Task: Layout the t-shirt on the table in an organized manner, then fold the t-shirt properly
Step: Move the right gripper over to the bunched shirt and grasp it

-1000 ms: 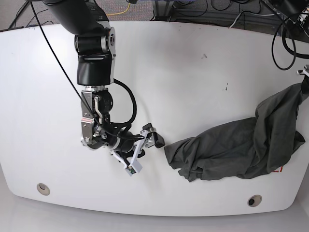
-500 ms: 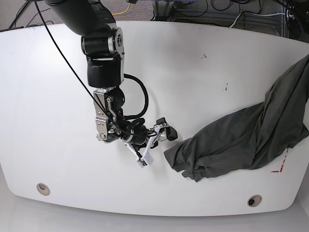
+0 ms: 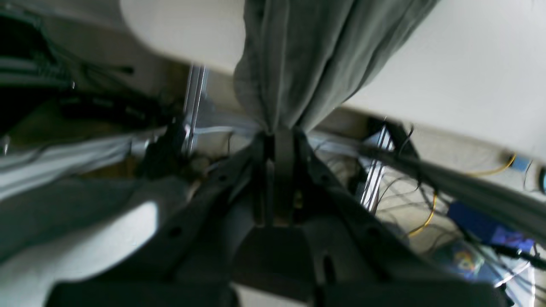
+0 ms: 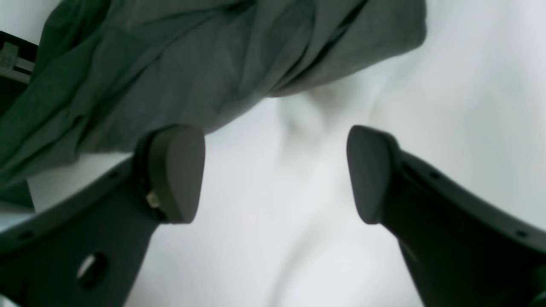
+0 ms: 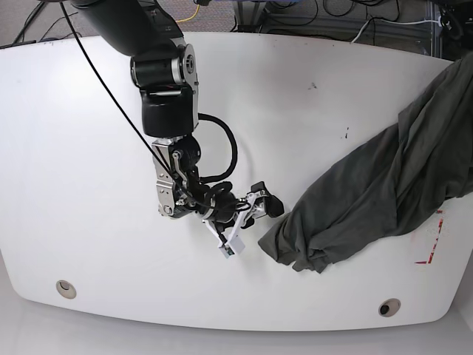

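The dark grey t-shirt stretches across the white table from a bunched lower end near the front middle up to the far right edge, where it is lifted out of the base view. In the left wrist view my left gripper is shut on a gathered bunch of the t-shirt, held off the table's edge. My right gripper stands open just left of the shirt's lower end. In the right wrist view its fingers are wide apart over bare table, with the t-shirt just beyond them.
Two round grommet holes sit near the front edge. Red tape marks show at the right, just clear of the cloth. Small dark scuffs dot the top. Cables lie behind the table.
The shirt's right end has risen up and back, pulling the cloth into a taut diagonal. My right arm has moved right, closer to the shirt's lower end, still open.
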You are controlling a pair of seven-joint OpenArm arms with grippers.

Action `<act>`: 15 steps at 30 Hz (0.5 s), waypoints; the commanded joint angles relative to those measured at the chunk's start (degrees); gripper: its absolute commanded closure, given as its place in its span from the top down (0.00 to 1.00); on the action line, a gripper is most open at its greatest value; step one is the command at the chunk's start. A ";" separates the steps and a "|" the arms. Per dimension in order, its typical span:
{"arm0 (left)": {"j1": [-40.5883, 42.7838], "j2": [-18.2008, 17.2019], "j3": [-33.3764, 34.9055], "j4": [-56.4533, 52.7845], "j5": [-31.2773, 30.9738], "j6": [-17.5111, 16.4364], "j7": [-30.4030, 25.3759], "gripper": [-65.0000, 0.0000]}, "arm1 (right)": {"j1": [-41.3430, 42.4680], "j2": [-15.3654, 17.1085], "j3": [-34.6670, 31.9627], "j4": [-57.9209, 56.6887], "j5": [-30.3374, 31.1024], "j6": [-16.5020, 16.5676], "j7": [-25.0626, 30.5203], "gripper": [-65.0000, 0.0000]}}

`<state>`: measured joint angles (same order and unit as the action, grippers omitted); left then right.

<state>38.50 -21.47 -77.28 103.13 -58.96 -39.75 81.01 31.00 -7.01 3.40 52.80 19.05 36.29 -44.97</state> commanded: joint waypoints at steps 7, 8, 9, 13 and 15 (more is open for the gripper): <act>1.37 -1.43 -0.75 1.97 -0.78 -0.25 -1.01 0.00 | 1.74 -1.99 -1.24 -1.15 1.57 -1.44 3.78 0.77; 1.37 -1.43 -0.75 2.23 -0.78 -0.25 -1.01 0.00 | 1.74 -1.99 -2.04 -1.85 1.65 -1.96 4.31 0.77; 1.37 -1.43 -0.75 2.58 -0.78 -0.25 -1.01 0.00 | 1.74 -1.99 -2.56 -2.47 1.74 -2.32 4.93 0.77; 1.37 -1.43 -0.75 3.02 -0.78 -0.25 -1.01 0.00 | 1.74 -1.99 -5.38 -5.19 1.83 -3.72 8.36 0.77; 1.37 -1.43 -0.75 3.02 -0.78 -0.25 -1.01 0.00 | 1.74 -1.99 -6.87 -6.33 2.36 -4.34 9.59 0.77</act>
<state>39.05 -21.65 -77.36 105.47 -59.44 -39.77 80.71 30.83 -8.64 -2.37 46.57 19.75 32.32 -37.65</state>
